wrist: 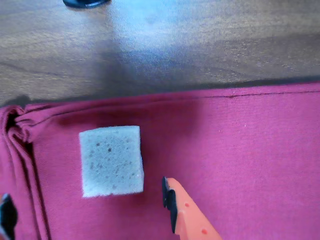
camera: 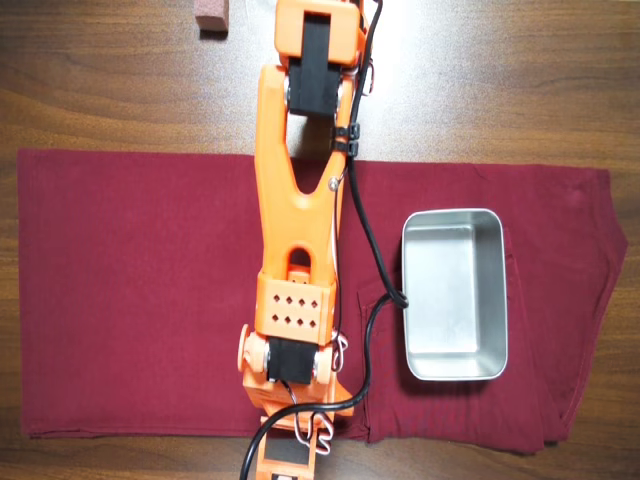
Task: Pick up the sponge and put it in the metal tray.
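Observation:
In the wrist view the sponge [wrist: 111,160], a small beige-grey foam block, lies flat on the dark red cloth [wrist: 240,150] near the cloth's folded edge. My gripper [wrist: 87,196] is open just above the cloth. Its orange finger with a black pad [wrist: 170,201] is to the right of the sponge, and its other fingertip [wrist: 7,215] shows at the lower left edge. The sponge lies between and just beyond the tips, and nothing touches it. In the overhead view the metal tray [camera: 412,300] stands empty on the cloth to the right of my arm [camera: 296,240]. The sponge is hidden there.
A reddish-pink block [camera: 212,16] sits on the wooden table [camera: 520,70] at the top of the overhead view. A dark object [wrist: 84,2] is at the top edge of the wrist view. A black cable [camera: 366,250] runs beside the tray.

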Motion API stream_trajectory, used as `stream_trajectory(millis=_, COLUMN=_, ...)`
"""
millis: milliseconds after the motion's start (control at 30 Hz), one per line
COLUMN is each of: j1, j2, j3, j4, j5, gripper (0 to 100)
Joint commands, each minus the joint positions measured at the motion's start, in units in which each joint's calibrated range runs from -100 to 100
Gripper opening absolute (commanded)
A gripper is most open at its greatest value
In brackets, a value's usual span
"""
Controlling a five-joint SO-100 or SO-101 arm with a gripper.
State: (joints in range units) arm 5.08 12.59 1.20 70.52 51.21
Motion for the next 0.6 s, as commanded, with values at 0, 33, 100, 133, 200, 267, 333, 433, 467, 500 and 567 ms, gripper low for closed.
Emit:
stream_trajectory(millis=0, j1=1.2, j2=0.6, j3=-2.4, j4=-1.4, j5=0.3, gripper=38)
stream_trajectory(millis=33, j1=1.5, j2=1.3, j3=-2.4, j4=-2.1, j5=0.5, gripper=38)
stream_trajectory(millis=100, j1=2.3, j2=2.7, j3=-2.4, j4=-3.2, j5=0.5, gripper=39)
stream_trajectory(millis=133, j1=2.3, j2=3.3, j3=-2.4, j4=-4.2, j5=0.5, gripper=39)
stream_trajectory(millis=200, j1=2.1, j2=4.3, j3=-2.4, j4=-5.6, j5=0.5, gripper=39)
stream_trajectory(millis=267, j1=1.8, j2=4.9, j3=-2.4, j4=-5.8, j5=0.1, gripper=40)
stream_trajectory(millis=333, j1=1.3, j2=5.7, j3=-2.4, j4=-6.8, j5=-0.3, gripper=40)
stream_trajectory(millis=433, j1=0.7, j2=7.1, j3=-2.4, j4=-8.0, j5=-1.0, gripper=39)
stream_trajectory(millis=467, j1=0.6, j2=7.5, j3=-2.4, j4=-8.6, j5=-1.1, gripper=39)
stream_trajectory(millis=500, j1=0.4, j2=7.8, j3=-2.4, j4=-8.8, j5=-1.2, gripper=38)
stream_trajectory(millis=567, j1=0.2, j2=8.1, j3=-2.4, j4=-9.3, j5=-1.5, gripper=28)
